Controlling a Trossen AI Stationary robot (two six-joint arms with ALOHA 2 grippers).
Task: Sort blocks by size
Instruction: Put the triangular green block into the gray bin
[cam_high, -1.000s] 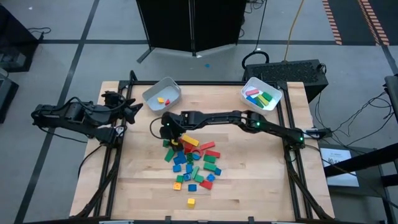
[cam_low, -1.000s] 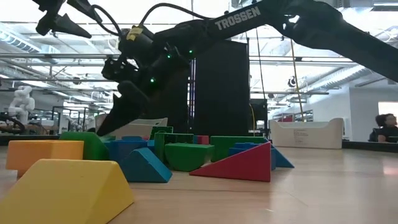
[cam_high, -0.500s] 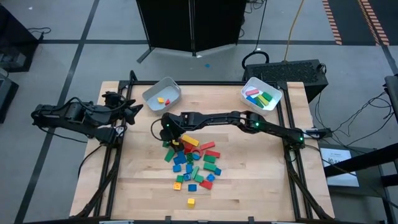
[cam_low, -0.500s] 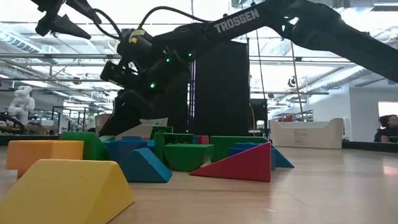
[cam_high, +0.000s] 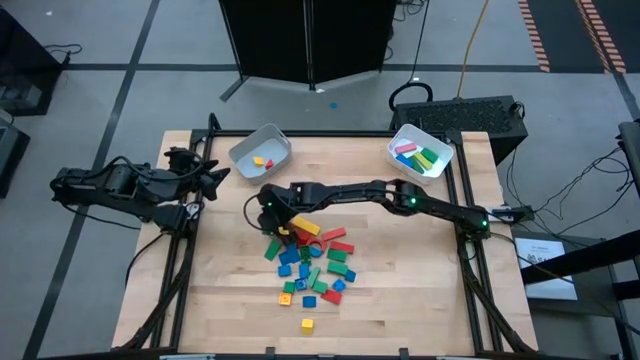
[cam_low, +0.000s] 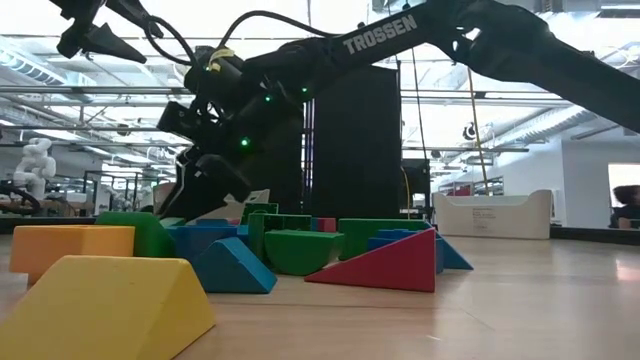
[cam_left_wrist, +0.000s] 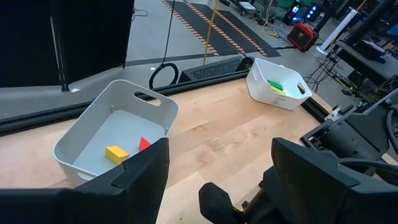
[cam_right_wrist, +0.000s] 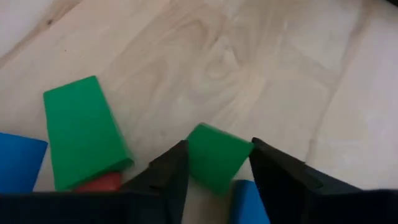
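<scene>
Reaching low over the block pile (cam_high: 308, 262) at mid-worktop (cam_high: 400, 290), the right tool (cam_high: 272, 222) straddles a small green block (cam_right_wrist: 214, 154), fingers closing on it. The left tool (cam_high: 215, 176) waits spread wide at the worktop's left edge.

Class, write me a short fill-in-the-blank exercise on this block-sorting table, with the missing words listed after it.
1. The small block between the right claw's fingers is ____.
2. The left bin holds a red block and a ____ one.
3. The left claw waits at the table's ____ edge.
4. The right bin is ____ in colour.

Missing words: green; yellow; left; white
</scene>
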